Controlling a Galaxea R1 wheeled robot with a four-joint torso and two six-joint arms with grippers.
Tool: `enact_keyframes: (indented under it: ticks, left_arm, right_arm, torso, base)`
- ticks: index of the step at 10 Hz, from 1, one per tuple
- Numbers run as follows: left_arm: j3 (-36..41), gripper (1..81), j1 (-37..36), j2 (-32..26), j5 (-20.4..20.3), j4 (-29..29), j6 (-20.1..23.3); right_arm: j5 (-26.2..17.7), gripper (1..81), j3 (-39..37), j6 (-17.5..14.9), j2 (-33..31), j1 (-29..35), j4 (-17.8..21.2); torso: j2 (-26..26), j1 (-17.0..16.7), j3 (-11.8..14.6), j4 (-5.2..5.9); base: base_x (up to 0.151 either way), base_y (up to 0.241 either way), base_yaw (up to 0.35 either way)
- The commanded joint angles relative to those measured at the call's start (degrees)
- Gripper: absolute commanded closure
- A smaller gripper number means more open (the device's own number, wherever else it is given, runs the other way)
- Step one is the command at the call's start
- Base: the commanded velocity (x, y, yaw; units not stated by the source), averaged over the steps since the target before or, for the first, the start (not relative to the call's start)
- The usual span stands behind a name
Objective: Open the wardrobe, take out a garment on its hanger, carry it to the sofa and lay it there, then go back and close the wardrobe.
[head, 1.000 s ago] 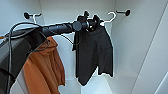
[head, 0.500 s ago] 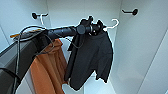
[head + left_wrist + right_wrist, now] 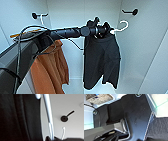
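The wardrobe point(image 3: 140, 37) is open, and its white walls stand all around the left gripper point(image 3: 101, 30). The left arm point(image 3: 67, 32) reaches in from the side, long and dark, with cables hanging off it.

The left gripper is pinching the hanger point(image 3: 120, 27) close to its neck. The white hook of the hanger curls up just past the gripper, on the side away from the arm. The hook is not on anything; it hangs free in the air. A dark peg point(image 3: 132, 11) sits on the wall above and beyond the hook, well apart from it. Another dark peg point(image 3: 35, 15) is on the wall back over the arm.

The garment point(image 3: 101, 62) hangs straight down below the gripper. It is black and floppy, and it droops from the hanger. In the left wrist view the black cloth point(image 3: 18, 117) is very close, with a white bar of the hanger point(image 3: 48, 112) beside it and a peg point(image 3: 64, 118) farther off on the white wall.

An orange garment point(image 3: 50, 72) hangs under the arm, back from the gripper and apart from the black one.

The right wrist view shows dark robot parts and a woven basket point(image 3: 99, 99). I cannot tell if the right gripper is spread or pressed together.
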Motion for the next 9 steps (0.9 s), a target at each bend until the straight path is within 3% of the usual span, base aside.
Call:
enact_keyframes:
  ticks: [1,3,5,7,9]
  left_arm:
    - [4.69,81.1,-9.72,-0.39,-5.40,6.14,1.21]
    - [10.05,81.1,-7.89,-2.58,-6.18,8.78,1.13]
    - [14.36,81.1,-5.86,-6.18,-10.22,10.19,1.21]
    - [16.91,81.1,-5.06,-8.74,-10.58,10.20,1.21]
    - [18.59,81.1,-4.63,-9.89,-10.66,10.20,1.12]
  right_arm:
    - [-3.44,1.0,0.29,-0.01,0.00,2.28,0.27]
    - [-3.44,1.0,0.29,-0.01,0.09,2.28,0.27]
    - [-3.44,1.0,0.29,-0.01,0.09,2.29,0.27]
    - [-3.44,1.0,0.29,-0.01,0.00,2.28,0.27]
    - [-3.44,1.0,0.63,-0.10,0.18,2.29,0.19]
  torso:
    - [0.00,0.00,0.00,0.00]
    - [0.00,0.00,0.00,0.00]
    - [0.00,0.00,0.00,0.00]
    - [0.00,0.00,0.00,0.00]
    - [0.00,0.00,4.12,0.00]
  base:
    - [0.000,0.000,0.000]
    - [0.000,0.000,0.000]
    - [0.000,0.000,0.000]
    - [0.000,0.000,0.000]
    - [0.000,0.000,0.000]
